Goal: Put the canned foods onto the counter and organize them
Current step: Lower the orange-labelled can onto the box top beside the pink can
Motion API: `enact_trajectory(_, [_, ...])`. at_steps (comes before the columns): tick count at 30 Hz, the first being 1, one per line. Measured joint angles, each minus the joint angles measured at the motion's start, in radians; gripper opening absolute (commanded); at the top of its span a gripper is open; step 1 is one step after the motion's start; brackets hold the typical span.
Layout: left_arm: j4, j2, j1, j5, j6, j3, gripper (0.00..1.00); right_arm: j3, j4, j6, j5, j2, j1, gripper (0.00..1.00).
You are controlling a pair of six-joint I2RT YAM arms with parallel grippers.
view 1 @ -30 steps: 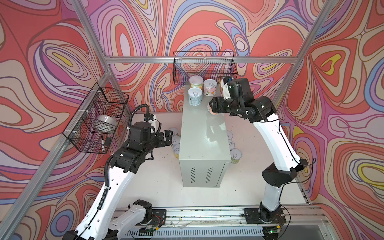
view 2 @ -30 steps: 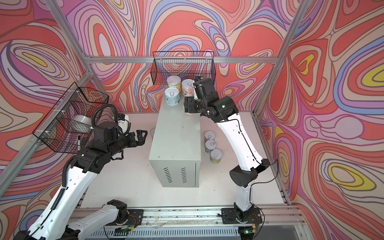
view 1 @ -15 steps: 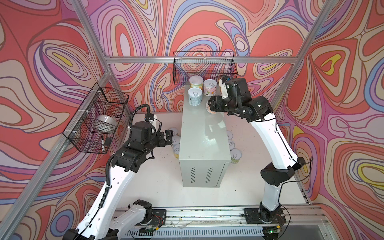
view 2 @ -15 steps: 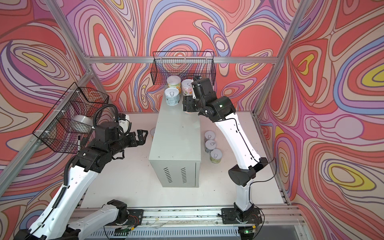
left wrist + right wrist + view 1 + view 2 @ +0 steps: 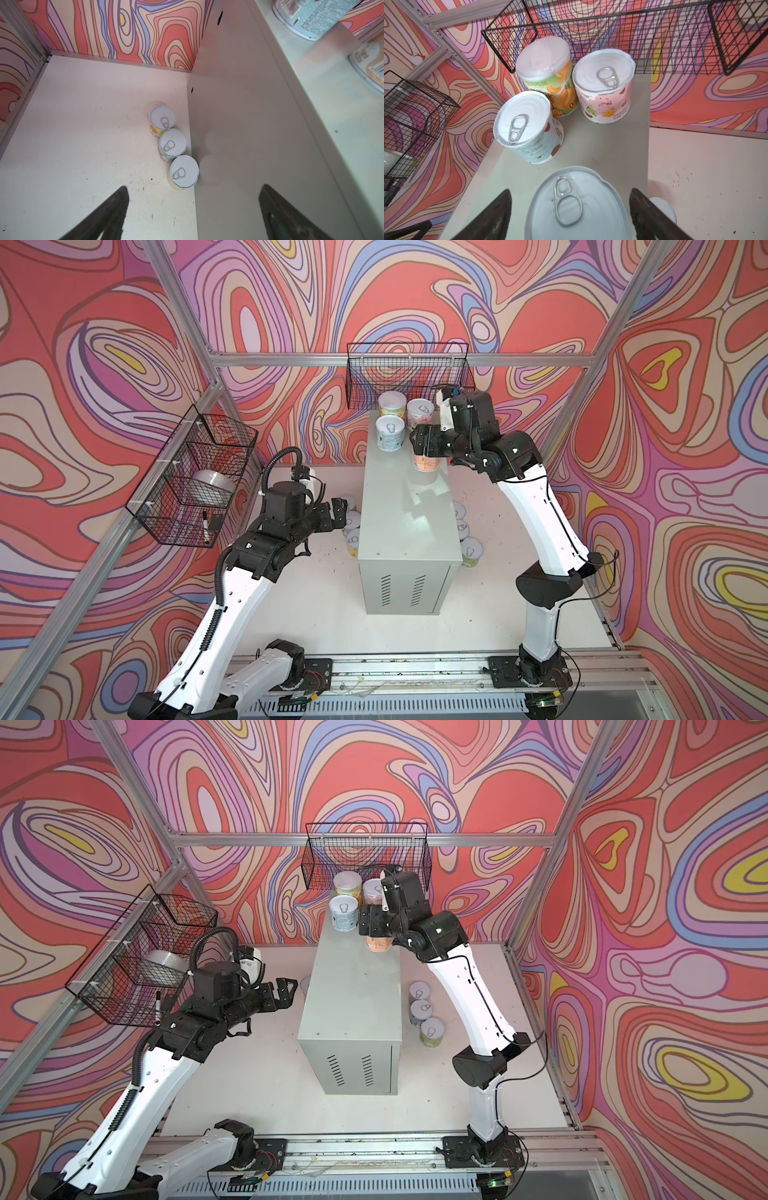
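Note:
The counter (image 5: 405,510) is a tall grey cabinet in the middle. At its far end stand a green-yellow can (image 5: 548,79), a pink can (image 5: 604,89) and a pale blue can (image 5: 527,126). An orange-labelled can (image 5: 426,462) stands just in front of them. My right gripper (image 5: 570,190) is open over it, with a gap between each finger and its lid (image 5: 577,209). My left gripper (image 5: 193,207) hangs open and empty over three cans (image 5: 172,143) lined up on the tabletop against the counter's left side. Three more cans (image 5: 421,1009) stand on the tabletop at its right side.
A black wire basket (image 5: 409,373) hangs on the back wall just above the far cans. A second basket (image 5: 195,477) on the left wall holds a white tape roll (image 5: 212,485) and a marker. The white tabletop (image 5: 316,605) surrounds the counter.
My right gripper has opened round the orange-labelled can, which now stands on the counter, after shifting slightly towards the far cans. The left arm has barely moved.

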Motion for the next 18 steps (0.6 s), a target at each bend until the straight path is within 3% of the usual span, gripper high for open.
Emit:
enact_trajectory(11, [0.008, 0.020, 0.000, 0.000, 0.004, 0.000, 0.99, 0.003, 0.063, -0.016, 0.002, -0.018, 0.000, 0.88])
enact_trajectory(18, [0.009, 0.026, 0.011, 0.012, 0.012, 0.000, 0.99, -0.260, 0.174, -0.047, 0.021, -0.204, 0.011, 0.82])
